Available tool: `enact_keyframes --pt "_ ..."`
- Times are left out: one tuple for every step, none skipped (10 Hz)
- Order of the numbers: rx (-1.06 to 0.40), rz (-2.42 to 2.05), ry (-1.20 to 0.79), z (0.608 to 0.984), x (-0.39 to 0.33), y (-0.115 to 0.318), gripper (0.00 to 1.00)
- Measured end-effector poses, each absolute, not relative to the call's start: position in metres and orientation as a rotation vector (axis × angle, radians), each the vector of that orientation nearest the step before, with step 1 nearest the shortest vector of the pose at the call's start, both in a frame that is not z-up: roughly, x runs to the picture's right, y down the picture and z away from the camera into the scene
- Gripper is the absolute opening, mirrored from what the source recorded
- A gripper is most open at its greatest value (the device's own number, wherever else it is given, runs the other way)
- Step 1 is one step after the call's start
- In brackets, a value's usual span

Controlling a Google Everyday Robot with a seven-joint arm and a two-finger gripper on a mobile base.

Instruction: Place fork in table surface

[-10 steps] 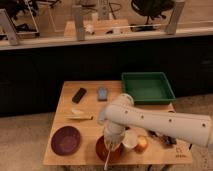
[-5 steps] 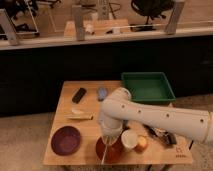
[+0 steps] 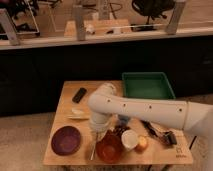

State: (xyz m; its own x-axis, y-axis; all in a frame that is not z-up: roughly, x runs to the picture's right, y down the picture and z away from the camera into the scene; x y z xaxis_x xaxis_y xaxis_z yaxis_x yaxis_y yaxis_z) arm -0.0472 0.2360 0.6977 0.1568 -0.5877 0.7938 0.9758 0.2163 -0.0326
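My white arm reaches in from the right and bends down over the front of the table surface point(image 3: 75, 106), a light-brown wooden top. The gripper point(image 3: 98, 136) hangs just left of a reddish-brown bowl point(image 3: 109, 149). It is shut on the fork point(image 3: 94, 149), a thin pale utensil. The fork points down from the gripper, between the reddish bowl and a purple bowl point(image 3: 66, 139), with its lower end close to the tabletop.
A green tray point(image 3: 147, 85) sits at the back right. A black brush point(image 3: 79, 95) and a flat pale-yellow item point(image 3: 77, 115) lie at the left. A white cup point(image 3: 130, 139), an orange fruit point(image 3: 142, 144) and dark utensils point(image 3: 160, 132) crowd the front right.
The arm's bend has swung left across the table, now covering the small blue object at the back. The gripper, with the fork in it, has shifted slightly left beside the reddish bowl.
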Motion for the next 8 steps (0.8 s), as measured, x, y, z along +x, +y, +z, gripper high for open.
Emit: enact_keyframes --pt "-0.639 -1.249 -0.757 0.702 -0.056 0.239 0.0" --pt "-0.627 -1.261 -0.772 0.707 -0.068 0.242 0.0" --pt "-0.62 -1.269 -0.783 0.713 -0.074 0.246 0.0" --pt "-0.609 -1.273 -0.793 0.715 -0.078 0.248 0.0" --pt "-0.595 -1.275 -0.798 0.716 -0.08 0.247 0.0" --pt "-0.584 -1.273 -0.8 0.717 -0.081 0.247 0.0" --pt "-0.573 -1.268 -0.801 0.718 -0.082 0.247 0.0" --pt "-0.567 -1.265 -0.8 0.72 -0.082 0.247 0.0"
